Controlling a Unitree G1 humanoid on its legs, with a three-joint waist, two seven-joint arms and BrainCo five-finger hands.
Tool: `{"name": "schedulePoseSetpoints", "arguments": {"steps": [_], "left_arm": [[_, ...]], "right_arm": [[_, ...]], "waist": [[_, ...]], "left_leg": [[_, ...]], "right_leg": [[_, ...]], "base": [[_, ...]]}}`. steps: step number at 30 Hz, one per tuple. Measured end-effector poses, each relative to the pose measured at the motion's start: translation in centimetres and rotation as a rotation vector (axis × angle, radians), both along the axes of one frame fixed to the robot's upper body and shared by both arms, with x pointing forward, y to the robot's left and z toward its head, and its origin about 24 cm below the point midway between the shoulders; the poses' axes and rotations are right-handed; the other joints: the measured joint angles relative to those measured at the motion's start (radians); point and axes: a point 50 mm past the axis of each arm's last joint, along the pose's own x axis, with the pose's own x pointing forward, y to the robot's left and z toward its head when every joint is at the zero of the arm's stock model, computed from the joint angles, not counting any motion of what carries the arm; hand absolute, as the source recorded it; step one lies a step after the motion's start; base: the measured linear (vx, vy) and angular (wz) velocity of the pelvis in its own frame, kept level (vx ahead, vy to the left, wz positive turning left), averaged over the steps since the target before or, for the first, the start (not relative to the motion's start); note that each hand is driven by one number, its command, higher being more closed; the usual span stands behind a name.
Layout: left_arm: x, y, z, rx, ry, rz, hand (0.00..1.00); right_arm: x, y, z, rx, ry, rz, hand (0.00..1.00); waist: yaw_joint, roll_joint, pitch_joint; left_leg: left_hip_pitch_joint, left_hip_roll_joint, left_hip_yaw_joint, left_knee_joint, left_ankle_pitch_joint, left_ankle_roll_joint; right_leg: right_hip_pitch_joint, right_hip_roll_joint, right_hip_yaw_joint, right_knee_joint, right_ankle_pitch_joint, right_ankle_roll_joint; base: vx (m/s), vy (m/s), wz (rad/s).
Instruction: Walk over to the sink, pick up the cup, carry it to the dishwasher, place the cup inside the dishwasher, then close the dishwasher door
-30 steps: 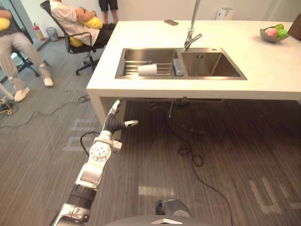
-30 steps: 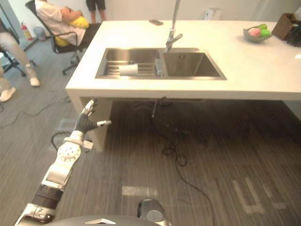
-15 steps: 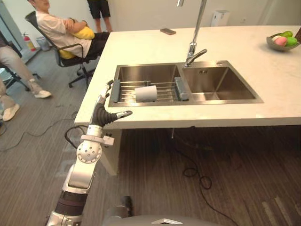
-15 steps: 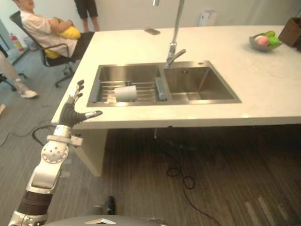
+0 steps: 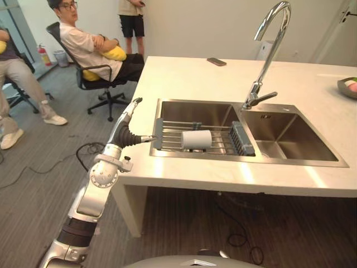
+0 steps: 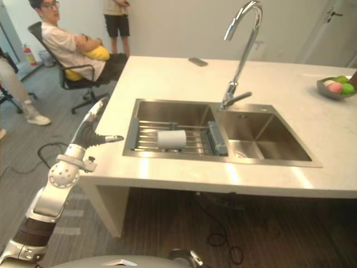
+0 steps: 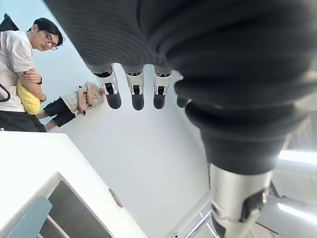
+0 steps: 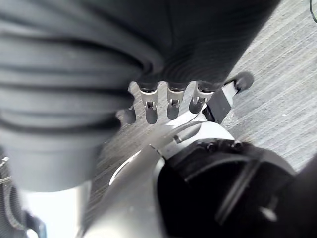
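The left hand [image 5: 127, 127] is raised off the counter's [image 5: 184, 78] left edge, fingers straight, thumb out to the side, holding nothing. Its fingertips point far and up. To its right come the counter's edge strip, then the sink's [image 5: 251, 162] left rim and the dark end bar of the rack [image 5: 170, 139]. The cup [image 5: 196, 139] lies on its side on that rack, over the left basin and well apart from the hand. A grey-blue block [image 5: 241, 138] sits at the rack's right end, with the tap [image 5: 268, 50] rising behind the divider. A phone [image 5: 216, 61] lies on the far part of the counter.

Left of the counter a person [image 5: 83, 44] sits in a chair [image 5: 92, 84], another stands behind, and a third sits at the far left.

The right hand [image 8: 150, 108] hangs over grey carpet [image 8: 292, 104], fingers relaxed and empty.

The right eye view shows the fruit bowl [image 6: 334, 86] whole, while the left eye view cuts it off at the right edge. Which end of the cup is its mouth is hard to make out.
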Motion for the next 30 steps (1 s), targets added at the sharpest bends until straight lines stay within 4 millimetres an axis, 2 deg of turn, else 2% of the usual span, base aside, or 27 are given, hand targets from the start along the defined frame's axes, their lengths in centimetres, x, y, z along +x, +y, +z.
{"name": "schedulePoseSetpoints", "arguments": {"steps": [1,2,3,4,5,6,7,8,9,10,13,17,22,26,30], "left_arm": [[0.2,-0.2,0.3,0.002,-0.001,-0.023,0.0],[0.3,-0.3,0.5,-0.001,0.005,-0.04,0.0],[0.5,-0.7,0.8,0.003,0.014,-0.074,0.0],[0.6,-1.1,1.0,0.017,0.025,-0.106,0.0],[0.6,-1.2,1.1,0.027,0.031,-0.115,0.0],[0.6,-1.2,1.0,0.032,0.041,-0.119,0.0],[0.6,-1.7,0.8,0.018,0.059,-0.125,0.0],[0.6,-2.0,0.6,0.017,0.067,-0.137,0.0],[0.6,-2.1,0.5,0.022,0.075,-0.142,0.0],[0.6,-2.2,0.3,0.037,0.093,-0.144,0.0],[0.8,-1.9,0.4,0.05,0.097,-0.125,0.0],[1.2,-0.6,-0.3,0.101,0.155,-0.072,0.0],[2.1,1.4,-2.9,0.202,0.32,-0.003,0.0],[3.0,2.3,-3.6,0.25,0.397,0.028,0.0],[3.7,3.5,-4.5,0.295,0.483,0.059,0.0]], "right_arm": [[0.0,0.0,0.0,0.0,-0.002,0.0,0.0],[0.0,0.0,0.0,0.0,-0.001,0.001,0.0],[0.0,0.0,0.0,0.0,0.001,0.001,0.0],[0.0,0.1,0.0,0.002,0.001,0.005,0.0],[0.0,0.3,-0.1,0.006,0.004,0.012,0.0],[-0.1,0.6,-0.2,0.016,0.011,0.026,0.0],[0.0,0.4,-0.1,0.019,0.007,0.059,0.0],[0.2,-0.4,0.0,0.002,0.008,0.1,0.0],[0.4,-0.7,0.1,-0.006,0.01,0.113,0.0],[0.4,-1.5,0.2,-0.023,0.019,0.146,0.0],[0.7,-2.4,0.5,-0.047,0.028,0.185,0.0],[1.5,-2.3,0.6,-0.047,0.019,0.202,0.0],[1.7,-2.2,0.6,-0.044,0.016,0.207,0.0],[1.8,-2.3,0.6,-0.056,0.018,0.22,0.0],[2.7,-2.5,0.8,-0.069,0.007,0.226,0.0]], "waist": [[-0.001,0.001,0.0],[-0.001,0.001,0.0],[0.001,0.001,0.0],[0.0,-0.004,-0.001],[-0.001,-0.013,-0.005],[-0.002,-0.031,-0.012],[-0.001,-0.013,-0.012],[-0.001,0.015,-0.009],[-0.004,0.034,-0.003],[-0.01,0.058,-0.006],[-0.007,0.089,-0.026],[-0.009,0.093,-0.029],[-0.032,0.088,-0.023],[-0.034,0.097,-0.015],[-0.055,0.11,0.008]], "left_leg": [[-0.005,0.02,0.001,0.017,-0.015,-0.015],[-0.008,0.031,0.001,0.029,-0.024,-0.024],[-0.019,0.053,0.002,0.064,-0.046,-0.038],[-0.025,0.072,0.002,0.103,-0.075,-0.06],[-0.03,0.075,0.003,0.12,-0.088,-0.071],[-0.033,0.083,0.005,0.141,-0.118,-0.088],[-0.031,0.12,0.005,0.163,-0.14,-0.118],[-0.017,0.148,0.006,0.163,-0.145,-0.127],[-0.005,0.165,0.007,0.153,-0.146,-0.134],[0.005,0.197,0.007,0.128,-0.143,-0.154],[0.004,0.227,0.011,0.103,-0.135,-0.173],[0.003,0.247,0.034,0.08,-0.124,-0.188],[0.004,0.243,0.048,0.079,-0.124,-0.188],[0.017,0.237,0.061,0.066,-0.12,-0.184],[0.021,0.228,0.06,0.043,-0.105,-0.182]], "right_leg": [[-0.005,0.006,-0.001,-0.134,0.004,0.001],[-0.002,0.009,0.002,-0.204,0.012,0.006],[0.007,0.018,0.029,-0.326,0.053,0.011],[0.021,0.023,0.056,-0.431,0.138,0.01],[0.028,0.021,0.061,-0.471,0.208,0.005],[0.049,0.012,0.083,-0.511,0.279,0.048],[0.085,0.047,0.077,-0.559,0.272,0.06],[0.104,0.077,0.072,-0.591,0.282,0.053],[0.122,0.095,0.068,-0.611,0.289,0.045],[0.153,0.13,0.052,-0.661,0.303,0.029],[0.161,0.17,0.049,-0.715,0.321,0.008],[0.182,0.196,0.056,-0.794,0.363,-0.005],[0.176,0.193,0.069,-0.797,0.368,-0.003],[0.176,0.188,0.078,-0.801,0.37,-0.001],[0.172,0.181,0.075,-0.802,0.373,0.004]], "base": [[-0.14,-0.023,-0.05],[-0.14,-0.041,-0.07],[-0.06,-0.083,-0.07],[0.0,-0.118,-0.06],[0.1,-0.195,-0.03],[0.19,-0.287,-0.06],[0.23,-0.325,-0.12],[0.19,-0.275,-0.14],[0.17,-0.248,-0.09],[0.13,-0.206,0.0],[0.1,-0.162,-0.03],[0.03,-0.08,-0.12],[0.01,-0.008,-0.08],[0.01,-0.001,-0.07],[0.0,0.0,0.0]]}}
